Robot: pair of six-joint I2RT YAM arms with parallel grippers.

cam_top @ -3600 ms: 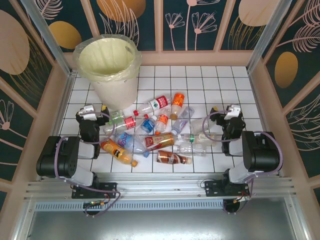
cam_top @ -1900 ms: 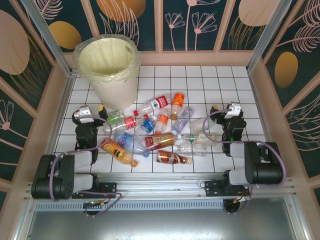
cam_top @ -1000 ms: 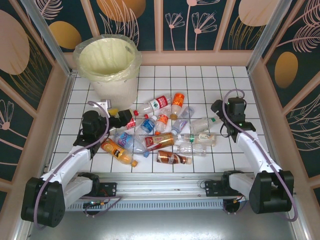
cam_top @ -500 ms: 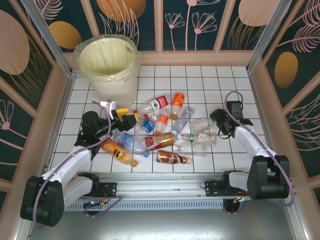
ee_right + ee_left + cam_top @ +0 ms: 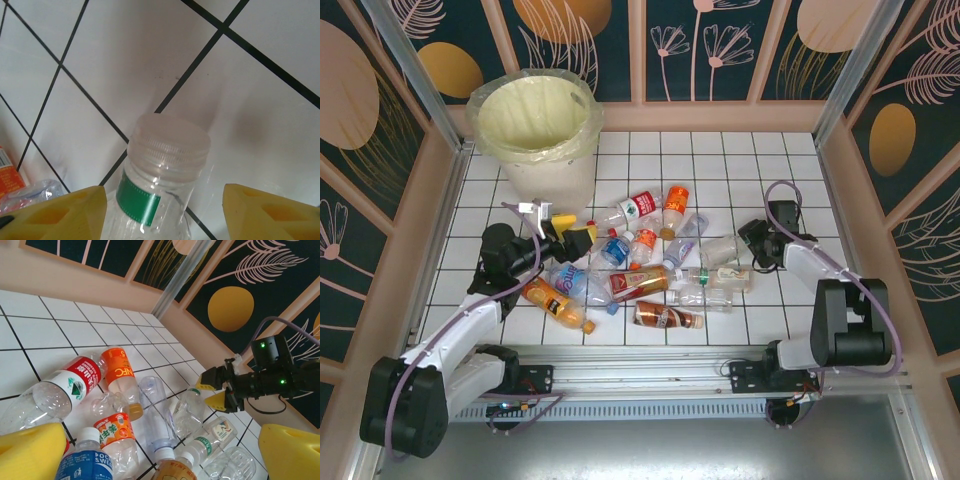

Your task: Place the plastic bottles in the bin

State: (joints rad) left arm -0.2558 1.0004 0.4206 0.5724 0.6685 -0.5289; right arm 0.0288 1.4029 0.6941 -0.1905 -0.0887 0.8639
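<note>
Bottle [image 5: 167, 150] neck lies between right claw's [image 5: 162, 200] spread fingers.

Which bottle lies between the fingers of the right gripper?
The clear bottle with the green neck band and colourless cap, at the pile's right edge; the right gripper straddles its neck.

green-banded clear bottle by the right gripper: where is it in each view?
Top external: the clear bottle lies right of centre, cap toward the right gripper.
Left wrist: centre right, green band at its upper end, just left of the right gripper.
Right wrist: bottom centre, cap pointing up the frame.
Shared landmark: the right gripper's yellow fingers, one on each side of the bottle's neck.
</note>
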